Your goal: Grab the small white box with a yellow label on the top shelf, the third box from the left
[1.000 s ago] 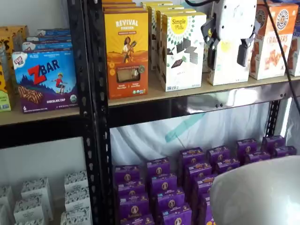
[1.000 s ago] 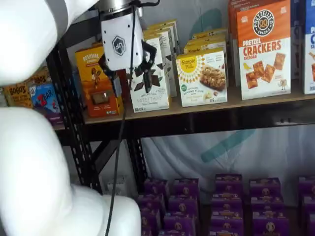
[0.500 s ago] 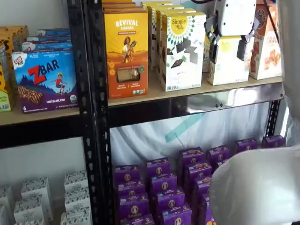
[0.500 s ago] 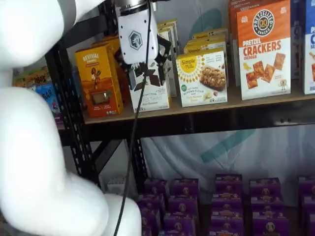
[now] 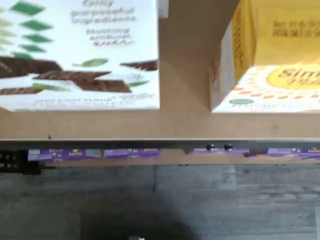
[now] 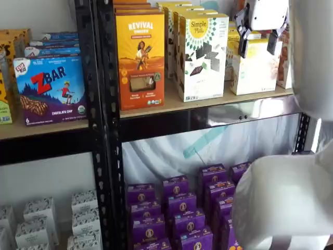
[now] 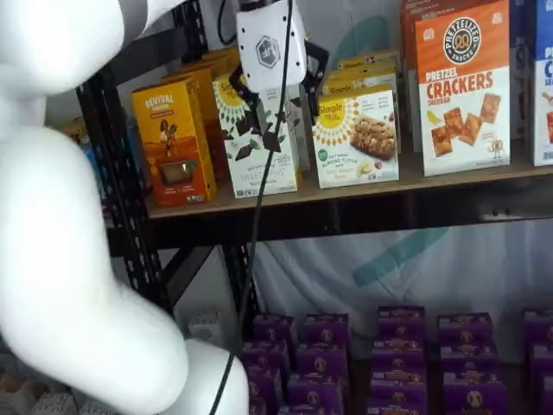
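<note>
The small white box point(image 6: 256, 66) stands just behind the gripper point(image 6: 256, 46) — fingers spread wide, holding nothing; its top is in view.

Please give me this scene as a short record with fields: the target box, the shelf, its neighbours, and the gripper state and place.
target: the small white box with yellow round logo, standing upright
shelf: the top shelf, tan wooden board with dark front rail
left neighbour: taller white box with dark geometric shapes
right neighbour: orange-topped cracker box
gripper: the white-bodied gripper, black fingers open, holding nothing
gripper place: in front of the top shelf boxes; contact cannot be judged
</note>
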Controlling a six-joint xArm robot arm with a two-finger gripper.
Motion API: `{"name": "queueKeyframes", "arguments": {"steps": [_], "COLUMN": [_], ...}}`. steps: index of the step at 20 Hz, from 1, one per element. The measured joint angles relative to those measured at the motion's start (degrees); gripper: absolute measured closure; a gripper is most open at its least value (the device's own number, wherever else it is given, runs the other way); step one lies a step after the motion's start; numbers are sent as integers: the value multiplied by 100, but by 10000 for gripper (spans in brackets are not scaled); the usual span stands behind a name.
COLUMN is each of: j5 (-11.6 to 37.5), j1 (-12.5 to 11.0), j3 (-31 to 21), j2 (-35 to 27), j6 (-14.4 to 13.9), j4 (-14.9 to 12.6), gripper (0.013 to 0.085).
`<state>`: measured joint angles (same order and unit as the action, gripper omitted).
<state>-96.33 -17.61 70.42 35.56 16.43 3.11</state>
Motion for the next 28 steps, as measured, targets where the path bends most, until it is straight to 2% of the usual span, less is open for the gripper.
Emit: {"name": "queueKeyframes", "arguments": {"steps": [3,11,18,22,28], "j5": [47,72,272,381,553], "j1": [-113,-219,-378,-377,-401], "j3": [180,539,636,658,623], "j2": [-184,-631,-937,-1053,-1087], "j6": [109,228,393,401,421], "j4": [42,-11,14,-31,45], "gripper": [130,130,130,130,130]}}
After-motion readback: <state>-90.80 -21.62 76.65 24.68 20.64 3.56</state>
